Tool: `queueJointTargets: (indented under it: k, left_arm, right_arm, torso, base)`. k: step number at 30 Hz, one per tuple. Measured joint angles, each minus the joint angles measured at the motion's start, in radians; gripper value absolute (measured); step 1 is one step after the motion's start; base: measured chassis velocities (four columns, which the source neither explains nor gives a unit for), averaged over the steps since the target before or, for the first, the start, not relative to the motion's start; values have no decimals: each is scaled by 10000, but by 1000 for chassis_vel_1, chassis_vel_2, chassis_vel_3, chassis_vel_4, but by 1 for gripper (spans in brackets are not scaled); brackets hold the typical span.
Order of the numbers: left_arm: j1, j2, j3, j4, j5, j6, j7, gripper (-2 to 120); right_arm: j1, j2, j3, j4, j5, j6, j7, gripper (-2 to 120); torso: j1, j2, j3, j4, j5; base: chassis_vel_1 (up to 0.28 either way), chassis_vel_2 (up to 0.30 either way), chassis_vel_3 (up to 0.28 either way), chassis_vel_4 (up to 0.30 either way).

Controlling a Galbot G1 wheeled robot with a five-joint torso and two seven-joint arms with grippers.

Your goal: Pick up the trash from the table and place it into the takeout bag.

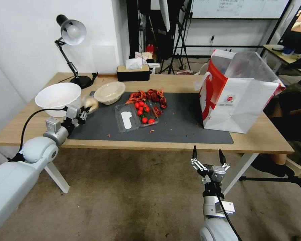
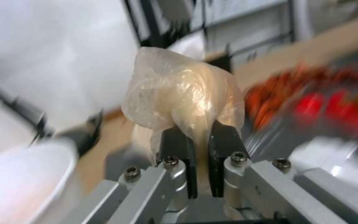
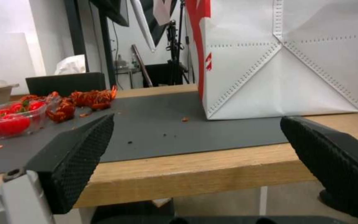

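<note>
In the left claw [image 2: 202,146] — crinkled clear bag [image 2: 183,93].

White walls, a brown floor [image 1: 130,187], tripods [image 1: 180,36] behind, a desk lamp [image 1: 72,33].

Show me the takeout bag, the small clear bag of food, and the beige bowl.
takeout bag [image 1: 244,107], head view, white front panel.
small clear bag of food [image 2: 183,90], left wrist view, bulging plastic middle.
beige bowl [image 1: 109,92], head view, inner surface.

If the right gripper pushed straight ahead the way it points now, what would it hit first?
Probably the front edge of the light-wood table: the right gripper, jaws open, sits at about edge height; slightly higher, the white paper takeout bag.
</note>
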Motion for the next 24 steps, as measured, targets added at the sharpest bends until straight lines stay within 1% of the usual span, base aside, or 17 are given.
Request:
queueJointTargets:
  k: [2, 3, 6, 7, 8, 9, 10, 11, 12, 13, 14, 15, 17, 18, 22, 23, 24]
  left_arm:
    - [33, 98, -38, -417, -97, -82, -17, 5]
    - [33, 98, -38, -417, -97, -82, -17, 5]
    - [-451, 169, 263, -1289, -897, -436, 239, 5]
    - [-451, 169, 263, -1289, -897, -436, 239, 5]
    - [-1033, 140, 749, -1604, -1495, -622, 552, 5]
    - [-1536, 84, 1278, -1656, -1881, -819, 779, 5]
    - [-1536, 84, 1278, -1656, -1881, -819, 779, 5]
    - [-2328, -11, 2158, -1565, -2299, -1033, 1057, 5]
    - [-3039, -112, 2969, -1395, -2565, -1150, 1156, 5]
    - [-3580, -207, 3483, -1244, -2719, -1191, 1189, 5]
    - [-3580, -207, 3483, -1244, -2719, -1191, 1189, 5]
    - [-4107, -309, 3916, -1095, -2825, -1220, 1205, 5]
    - [-4998, -593, 4624, -764, -3007, -1222, 1229, 5]
    - [-4998, -593, 4624, -764, -3007, -1222, 1229, 5]
    - [-6790, -1469, 6130, -9, -3395, -1219, 1233, 5]
    - [-6790, -1469, 6130, -9, -3395, -1219, 1233, 5]
    - [-7207, -1752, 6468, 162, -3491, -1219, 1232, 5]
  right_arm:
    - [-4, 1, -14, 3, -2, -1, -1, 100]
    - [-4, 1, -14, 3, -2, -1, -1, 100]
    - [-14, 1, -35, 6, -7, -1, -8, 100]
    - [-14, 1, -35, 6, -7, -1, -8, 100]
    - [-22, -2, -40, 20, -12, 0, -16, 100]
    - [-33, -10, -40, 25, -13, 0, -18, 100]
    - [-33, -10, -40, 25, -13, 0, -18, 100]
    - [-44, -20, -40, 25, -16, 0, -19, 100]
    - [-45, -14, -36, 25, -19, 0, -20, 100]
    - [-45, -11, -25, 25, -19, -1, -19, 100]
    - [-45, -11, -25, 25, -19, -1, -19, 100]
    - [-46, -5, -14, 25, -21, -4, -17, 100]
    - [-54, 0, 23, 26, -24, -7, -12, 100]
    - [-54, 0, 23, 26, -24, -7, -12, 100]
    - [-65, 3, 89, 32, -25, -18, 0, 100]
    - [-65, 3, 89, 32, -25, -18, 0, 100]
    - [-62, 17, 95, 38, -25, -23, 5, 100]
  torso:
    - [1, 0, 0, -3, 0]
    - [1, 0, 0, -3, 0]
    - [1, 0, -1, -6, 3]
    - [1, 0, -1, -6, 3]
    - [1, 0, 0, -4, 2]
    - [1, 0, 0, -5, 3]
    - [1, 0, 0, -5, 3]
    - [1, 0, 0, -4, 2]
    - [2, 0, 1, -4, 1]
    - [2, 0, 2, -4, -2]
    - [2, 0, 2, -4, -2]
    - [2, 0, 1, -4, 5]
    - [2, -1, 1, -3, 1]
    - [2, -1, 1, -3, 1]
    - [4, -1, 1, -2, 0]
    - [4, -1, 1, -2, 0]
    - [4, -1, 2, -1, 4]
  base:
    - [0, 0, 0, 0]
    - [0, 0, 0, 0]
    - [0, 0, 0, 0]
    - [0, 0, 0, 0]
    - [0, 0, 0, 0]
    - [0, 0, 0, 0]
    - [0, 0, 0, 0]
    - [0, 0, 0, 0]
    - [0, 0, 0, 0]
    - [0, 0, 0, 0]
    - [0, 0, 0, 0]
    - [0, 0, 0, 0]
    - [0, 0, 0, 0]
    - [0, 0, 0, 0]
    - [0, 0, 0, 0]
    - [0, 0, 0, 0]
    - [0, 0, 0, 0]
